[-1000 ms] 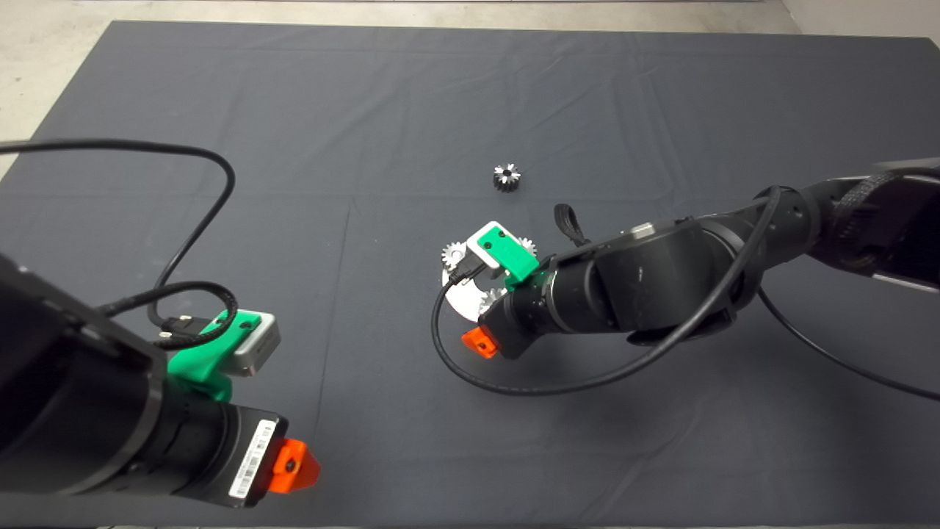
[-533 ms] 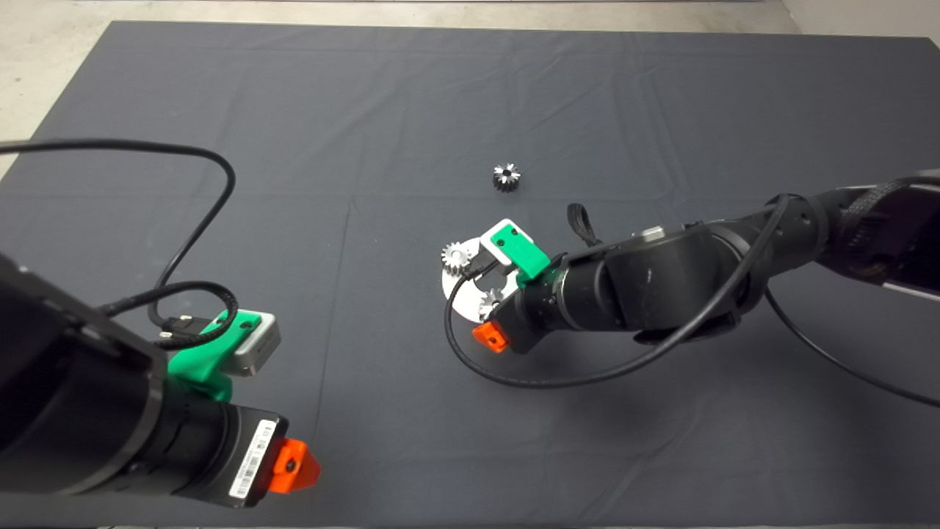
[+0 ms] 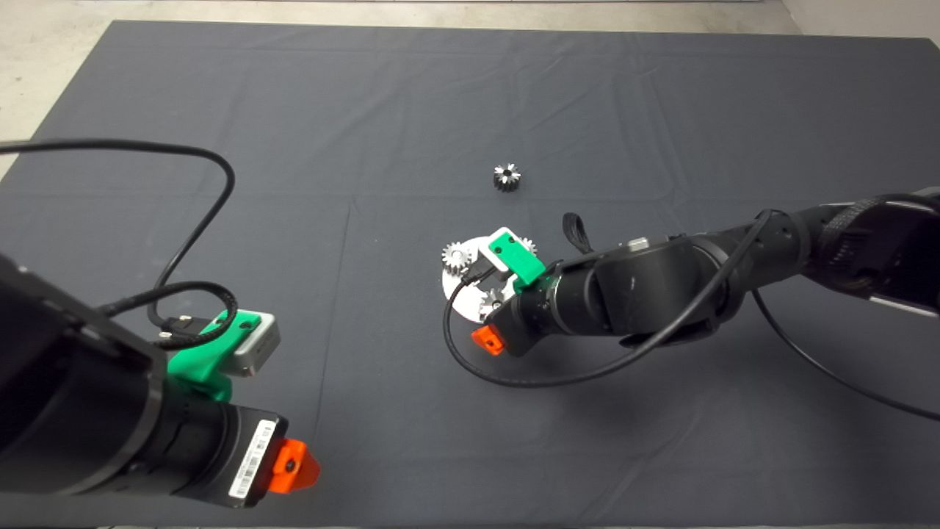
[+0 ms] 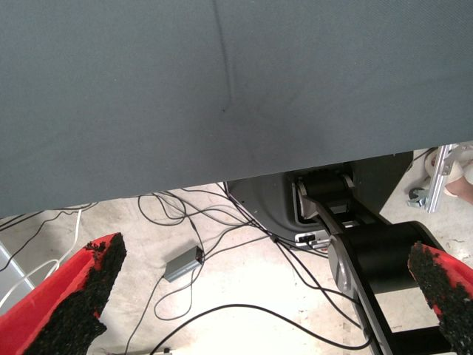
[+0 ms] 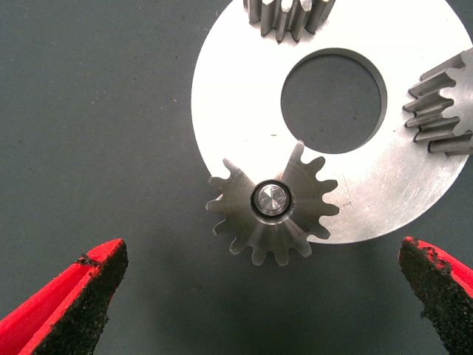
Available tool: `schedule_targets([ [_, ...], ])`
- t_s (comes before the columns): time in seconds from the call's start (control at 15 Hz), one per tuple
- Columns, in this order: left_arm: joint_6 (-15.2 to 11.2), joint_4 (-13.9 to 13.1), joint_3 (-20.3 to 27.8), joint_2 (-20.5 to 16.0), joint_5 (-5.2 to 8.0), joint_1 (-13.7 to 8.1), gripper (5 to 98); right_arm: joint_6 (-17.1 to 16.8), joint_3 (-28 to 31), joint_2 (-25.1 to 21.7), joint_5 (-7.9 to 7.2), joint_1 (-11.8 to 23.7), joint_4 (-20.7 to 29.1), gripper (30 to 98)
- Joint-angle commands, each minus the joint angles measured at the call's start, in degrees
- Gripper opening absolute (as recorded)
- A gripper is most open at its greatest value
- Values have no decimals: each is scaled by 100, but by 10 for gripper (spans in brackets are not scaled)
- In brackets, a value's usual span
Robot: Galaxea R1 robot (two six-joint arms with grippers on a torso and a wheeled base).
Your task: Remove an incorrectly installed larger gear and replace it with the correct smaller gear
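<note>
A round silver plate [image 3: 459, 290] lies mid-mat. In the right wrist view the plate [image 5: 236, 96] has a big centre hole, and the larger gear [image 5: 272, 211], with flared teeth, sits on a pin at its rim. In the head view this gear [image 3: 490, 300] is partly hidden by my right gripper [image 3: 496, 316]. The right gripper [image 5: 262, 259] is open, hovering over the gear with one finger on each side, not touching it. The smaller gear [image 3: 507, 177], dark with a shiny star face, lies alone on the mat beyond the plate. My left gripper [image 3: 294, 466] is parked at the lower left, open and empty [image 4: 259, 296].
Two pale silver gears [image 3: 457, 257] [image 3: 527, 246] stand on the plate; the right wrist view shows them [image 5: 288, 15] [image 5: 447, 103] at the plate's rim. A black cable [image 3: 514, 378] loops under the right arm. The left wrist view shows the floor with cables [image 4: 222, 244].
My right gripper has shifted slightly to the right over the plate, staying open above the gear on the pin. The left arm and the smaller gear have not moved.
</note>
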Motion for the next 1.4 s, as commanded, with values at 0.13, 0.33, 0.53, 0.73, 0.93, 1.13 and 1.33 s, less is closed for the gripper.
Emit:
schedule_targets([
  [0.13,-72,-48,102,1,140,-89,983,-17,-173,75,3,56,-352,976],
  [0.33,-72,-48,102,1,149,-89,983,-74,-342,169,12,56,-352,976],
  [0.53,-72,-48,102,1,149,-89,983,-176,-417,222,12,-49,-353,976],
  [0.73,-72,-48,102,1,149,-89,983,-184,-408,222,12,-58,-352,956],
  [0.93,-72,-48,102,1,149,-89,983,-184,-408,204,3,-67,-352,956],
  [1.13,-72,-48,102,9,140,-89,983,-232,-399,169,-8,-216,-370,900],
  [1.33,-72,-56,102,10,140,-89,983,-404,-431,195,3,-278,-401,849],
])
